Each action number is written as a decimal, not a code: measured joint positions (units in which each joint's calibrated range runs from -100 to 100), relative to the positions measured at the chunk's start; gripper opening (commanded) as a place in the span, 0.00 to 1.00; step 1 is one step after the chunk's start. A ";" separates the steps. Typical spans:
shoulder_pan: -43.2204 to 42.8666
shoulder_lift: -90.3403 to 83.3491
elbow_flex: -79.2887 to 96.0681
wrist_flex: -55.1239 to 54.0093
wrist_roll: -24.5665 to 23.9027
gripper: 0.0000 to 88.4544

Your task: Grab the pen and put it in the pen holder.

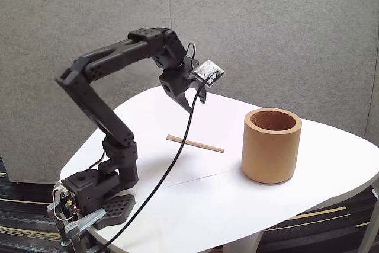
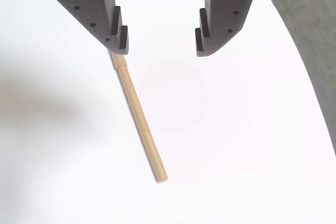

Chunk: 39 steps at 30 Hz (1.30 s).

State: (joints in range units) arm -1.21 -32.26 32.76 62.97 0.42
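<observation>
The pen (image 1: 195, 144) is a thin light-brown stick lying flat on the white table (image 1: 195, 199), left of the pen holder (image 1: 272, 145), a thick-walled tan cup standing upright. My gripper (image 1: 198, 100) hangs in the air above the pen's far side, pointing down. In the wrist view my gripper (image 2: 160, 47) is open with nothing between its fingers; the pen (image 2: 139, 119) runs from under the left fingertip (image 2: 121, 38) down toward the bottom of the frame.
A black cable (image 1: 172, 164) hangs from the wrist down across the table to the arm's base (image 1: 95, 197) at the front left edge. The grey wall stands behind the rounded table.
</observation>
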 measured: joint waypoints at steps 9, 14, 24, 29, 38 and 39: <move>-8.96 17.44 -10.29 7.12 0.10 0.20; -8.67 23.88 -10.38 7.20 0.15 0.20; -7.12 36.66 -20.04 7.20 0.20 0.21; -7.57 39.97 -20.67 8.05 0.20 0.35; -6.10 40.05 -20.67 7.63 0.20 0.51; -5.95 40.05 -20.67 7.63 0.20 0.51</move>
State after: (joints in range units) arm -7.16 7.79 12.09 70.59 0.61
